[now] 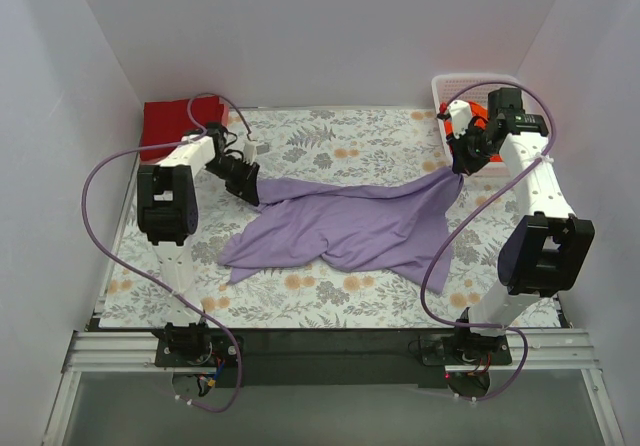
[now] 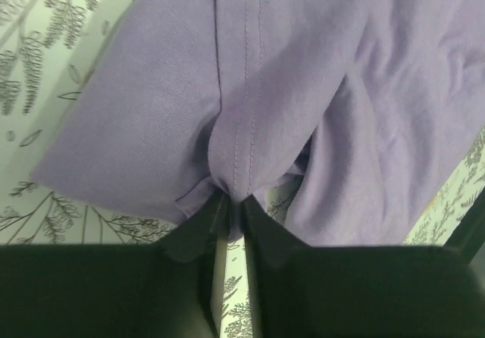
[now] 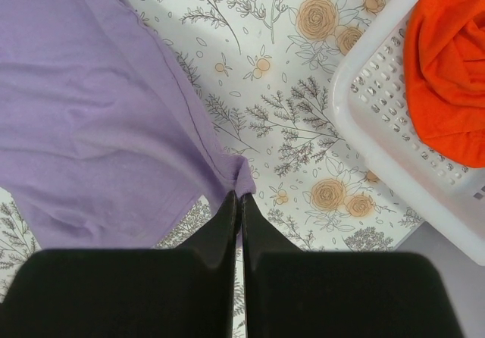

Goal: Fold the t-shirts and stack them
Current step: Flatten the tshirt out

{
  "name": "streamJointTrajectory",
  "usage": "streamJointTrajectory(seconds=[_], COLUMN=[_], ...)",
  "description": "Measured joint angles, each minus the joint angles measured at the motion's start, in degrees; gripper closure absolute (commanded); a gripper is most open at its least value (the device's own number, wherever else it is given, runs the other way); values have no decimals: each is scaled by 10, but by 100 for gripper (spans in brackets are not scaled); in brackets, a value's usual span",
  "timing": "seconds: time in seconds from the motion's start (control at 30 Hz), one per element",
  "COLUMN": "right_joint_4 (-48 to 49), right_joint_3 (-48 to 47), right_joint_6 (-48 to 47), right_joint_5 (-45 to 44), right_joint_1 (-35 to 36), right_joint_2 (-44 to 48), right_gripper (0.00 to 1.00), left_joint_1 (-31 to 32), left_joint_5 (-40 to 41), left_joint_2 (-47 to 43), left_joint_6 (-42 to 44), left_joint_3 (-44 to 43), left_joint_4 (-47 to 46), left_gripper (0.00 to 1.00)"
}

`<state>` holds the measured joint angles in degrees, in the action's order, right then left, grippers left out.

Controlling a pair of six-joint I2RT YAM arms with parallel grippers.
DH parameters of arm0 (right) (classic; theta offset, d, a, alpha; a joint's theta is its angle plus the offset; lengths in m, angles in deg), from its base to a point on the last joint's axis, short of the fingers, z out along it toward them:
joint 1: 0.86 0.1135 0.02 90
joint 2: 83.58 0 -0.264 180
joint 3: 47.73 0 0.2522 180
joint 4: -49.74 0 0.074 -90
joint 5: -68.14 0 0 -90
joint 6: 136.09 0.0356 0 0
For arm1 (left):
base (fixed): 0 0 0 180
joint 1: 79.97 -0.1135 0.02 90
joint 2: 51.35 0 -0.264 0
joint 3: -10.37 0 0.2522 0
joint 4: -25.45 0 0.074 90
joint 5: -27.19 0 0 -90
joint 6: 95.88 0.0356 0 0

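lavender-purple cloth fills the middle of the floral table cloth (image 1: 340,141): the lavender t-shirt (image 1: 345,228) lies crumpled there, its loose lower edge spilling toward the table cloth's near side and its upper part stretched between the two arms. on the left of the table cloth's middle, the left gripper (image 2: 231,209) pinches a bunched fold of the shirt beside a double-stitched seam, its fingers nearly together with cloth wedged at their tips. a little farther back, toward the table cloth's right side, the right gripper (image 3: 240,198) has its fingers pressed together on a corner of the shirt's hem, and the fabric is drawn up to a point there. at the table cloth's far left corner lies the dark red t-shirt (image 1: 170,126) in a squarish, flat pile. at the far right corner stands the white basket (image 3: 379,103), with the orange t-shirt (image 3: 447,65) heaped inside it.
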<state>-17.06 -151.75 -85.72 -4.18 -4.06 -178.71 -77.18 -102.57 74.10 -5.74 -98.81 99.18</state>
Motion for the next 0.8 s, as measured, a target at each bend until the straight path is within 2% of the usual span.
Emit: streamJointTrajectory(seconds=[0.1,0.2,0.4,0.6,0.7,0.8], right_joint_4=[-2,-7,-9,48,103,165], right_joint_3=[-10,-43,-198,-357,-364,-322], right_joint_6=[0,4,29,73,98,114], right_joint_5=[0,1,6,3,-9,-16], right_joint_1=[0,0,1,3,3,3], right_joint_2=[-1,-3,-17,-15,16,71], right_gripper=[99,99,99,99,99,99], left_joint_1=[-1,-6,-23,-31,-36,-43], left_joint_5=[8,22,85,186,230,269], left_joint_2=[-16,-31,-82,-198,-259,-322], left_joint_6=[-26,-58,-128,-187,-202,-215], left_joint_3=[0,-39,-155,-171,-160,-145], left_joint_4=[-28,-44,-113,-229,-292,-345], left_gripper=[100,100,100,100,100,100])
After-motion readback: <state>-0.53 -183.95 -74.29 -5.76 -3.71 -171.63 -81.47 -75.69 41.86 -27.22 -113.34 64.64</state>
